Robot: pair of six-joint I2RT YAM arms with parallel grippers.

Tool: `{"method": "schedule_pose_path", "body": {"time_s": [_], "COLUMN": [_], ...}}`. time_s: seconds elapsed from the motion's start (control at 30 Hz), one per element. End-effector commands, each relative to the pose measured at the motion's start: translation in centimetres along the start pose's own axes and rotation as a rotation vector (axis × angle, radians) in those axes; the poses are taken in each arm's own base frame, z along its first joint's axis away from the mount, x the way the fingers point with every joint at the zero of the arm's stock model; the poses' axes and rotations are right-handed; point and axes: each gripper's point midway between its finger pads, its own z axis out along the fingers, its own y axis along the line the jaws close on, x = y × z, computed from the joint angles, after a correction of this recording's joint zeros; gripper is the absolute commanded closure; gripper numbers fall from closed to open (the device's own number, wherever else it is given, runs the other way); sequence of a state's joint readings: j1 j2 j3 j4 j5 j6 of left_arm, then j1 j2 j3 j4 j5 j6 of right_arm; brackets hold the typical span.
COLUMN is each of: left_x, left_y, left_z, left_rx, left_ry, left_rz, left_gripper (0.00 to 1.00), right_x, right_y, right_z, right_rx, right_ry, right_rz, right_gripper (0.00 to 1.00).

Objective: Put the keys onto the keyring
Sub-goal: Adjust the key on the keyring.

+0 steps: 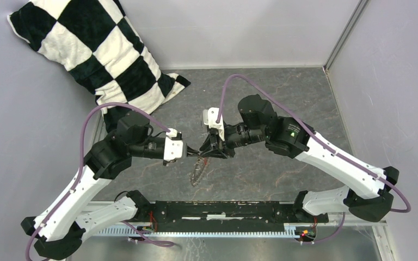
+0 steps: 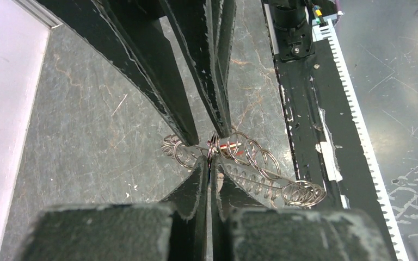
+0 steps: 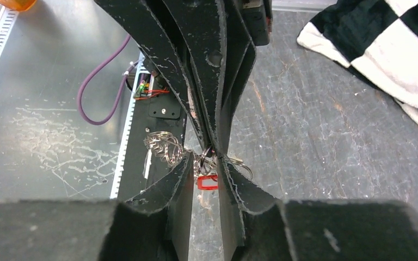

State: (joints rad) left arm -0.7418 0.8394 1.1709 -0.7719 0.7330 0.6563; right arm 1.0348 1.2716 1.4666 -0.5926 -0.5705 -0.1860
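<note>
Left gripper is pressed together, pinching the keyring over the grey marbled table. Right gripper straddles the red tag, fingers slightly apart, grip unclear. Pale walls, checkered pillow.

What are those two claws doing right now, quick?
Left gripper: shut on the keyring.
Right gripper: slightly open, the keyring's red tag between its jaws; no clear grip.

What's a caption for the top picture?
Left claw meets right claw above the table, keyring hanging below.
</note>
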Motion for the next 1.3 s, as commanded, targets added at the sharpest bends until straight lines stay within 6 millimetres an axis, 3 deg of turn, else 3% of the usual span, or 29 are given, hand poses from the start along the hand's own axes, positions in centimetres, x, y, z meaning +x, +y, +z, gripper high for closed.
{"method": "schedule_pose_path", "body": {"time_s": [0.0,0.3,0.43,0.5,0.57,0.63,0.7,0.9,1.1,1.27], "left_x": [-2.1,-2.3,-2.6,-2.9,-3.1,-3.4,-3.5,-3.6,-3.6,-5.0], "left_y": [1.3,1.2,1.0,0.8,0.7,0.6,0.2,-0.4,-0.1,0.3], "left_z": [-0.4,-0.4,-0.5,-0.6,-0.7,-0.8,-1.1,-1.3,-1.4,-1.3], "left_rx": [-0.036,-0.030,-0.023,-0.014,-0.013,-0.012,-0.009,-0.002,-0.028,-0.036], "left_ry": [-0.042,-0.048,-0.060,-0.070,-0.076,-0.083,-0.094,-0.105,-0.107,-0.162], "left_rz": [0.071,0.075,0.079,0.078,0.073,0.067,0.071,0.054,0.049,0.038], "left_gripper": [0.98,0.98,0.98,0.97,0.82,0.65,0.59,0.60,0.51,0.53], "right_x": [-1.0,-1.2,-0.8,-0.8,-1.2,-2.1,-3.1,-3.9,-4.6,-4.8], "right_y": [0.3,-0.1,-0.4,-0.8,-1.1,-0.9,-0.7,0.9,2.1,2.3], "right_z": [-0.1,0.5,0.6,0.6,0.3,-0.3,-0.9,-1.9,-3.2,-4.0], "right_rx": [-0.013,-0.005,0.011,0.033,0.055,0.067,0.080,0.072,0.073,0.087], "right_ry": [-0.005,-0.010,0.004,0.011,-0.005,-0.055,-0.124,-0.343,-0.572,-0.706], "right_rz": [-0.028,-0.016,-0.011,-0.011,-0.025,-0.053,-0.082,-0.107,-0.104,-0.081], "right_gripper": [0.73,0.82,0.99,1.00,1.00,1.00,1.00,1.00,1.00,1.00]}}
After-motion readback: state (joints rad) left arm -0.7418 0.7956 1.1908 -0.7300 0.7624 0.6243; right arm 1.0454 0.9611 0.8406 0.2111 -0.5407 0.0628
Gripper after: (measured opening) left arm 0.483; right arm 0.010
